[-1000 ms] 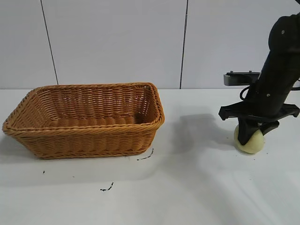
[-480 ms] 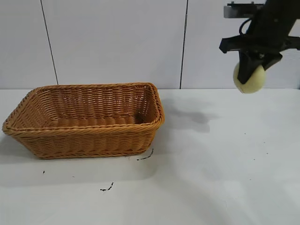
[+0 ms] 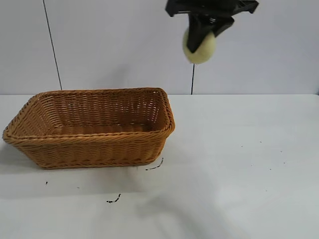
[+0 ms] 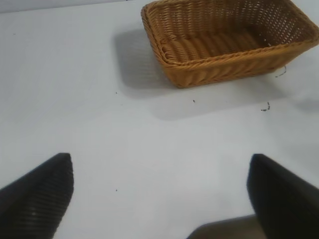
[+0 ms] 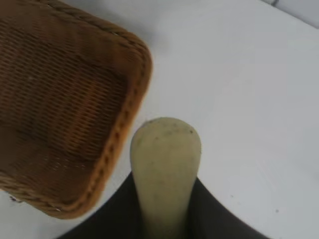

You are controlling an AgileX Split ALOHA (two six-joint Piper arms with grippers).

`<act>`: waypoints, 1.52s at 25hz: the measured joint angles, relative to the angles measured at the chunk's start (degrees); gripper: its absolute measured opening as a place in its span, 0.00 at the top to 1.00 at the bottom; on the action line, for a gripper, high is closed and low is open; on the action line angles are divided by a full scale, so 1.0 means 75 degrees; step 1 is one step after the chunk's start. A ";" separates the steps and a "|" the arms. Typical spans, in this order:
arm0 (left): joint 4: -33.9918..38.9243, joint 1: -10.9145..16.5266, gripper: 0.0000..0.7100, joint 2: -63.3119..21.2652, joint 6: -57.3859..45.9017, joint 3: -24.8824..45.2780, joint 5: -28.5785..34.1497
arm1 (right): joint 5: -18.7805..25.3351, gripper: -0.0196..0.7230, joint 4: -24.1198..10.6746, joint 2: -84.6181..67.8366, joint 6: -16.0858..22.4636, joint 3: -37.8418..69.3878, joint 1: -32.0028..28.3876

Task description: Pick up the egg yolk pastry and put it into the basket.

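Note:
My right gripper (image 3: 202, 37) is shut on the egg yolk pastry (image 3: 199, 46), a pale yellow-cream puck held on edge. It hangs high above the table, just to the right of the basket's right end. In the right wrist view the pastry (image 5: 165, 164) sits squeezed between my dark fingers, with the basket (image 5: 65, 104) below and beside it. The orange-brown wicker basket (image 3: 89, 149) stands on the left of the white table and holds nothing. My left gripper (image 4: 160, 199) is open and holds nothing, and it is out of the exterior view. It looks across the table at the basket (image 4: 224, 64).
The white table (image 3: 239, 164) carries a few small dark marks (image 3: 113, 200) in front of the basket. A grey panelled wall (image 3: 119, 45) stands behind.
My right gripper lifted the pastry off the table at the right, raised it high, and carried it left towards the basket. The basket has not moved.

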 joint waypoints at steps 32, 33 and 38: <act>0.0000 0.0000 0.02 0.0000 0.0000 0.0000 0.0000 | -0.0515 0.10 -0.0045 0.3339 0.0134 -0.3111 0.1597; 0.0000 0.0000 0.02 0.0000 0.0000 0.0000 0.0000 | -0.0295 0.10 -0.0187 0.3339 0.0169 -0.3413 0.1589; 0.0000 0.0000 0.02 0.0000 0.0000 0.0000 0.0000 | 0.0407 0.10 -0.0686 0.3331 0.0425 -0.4153 0.1100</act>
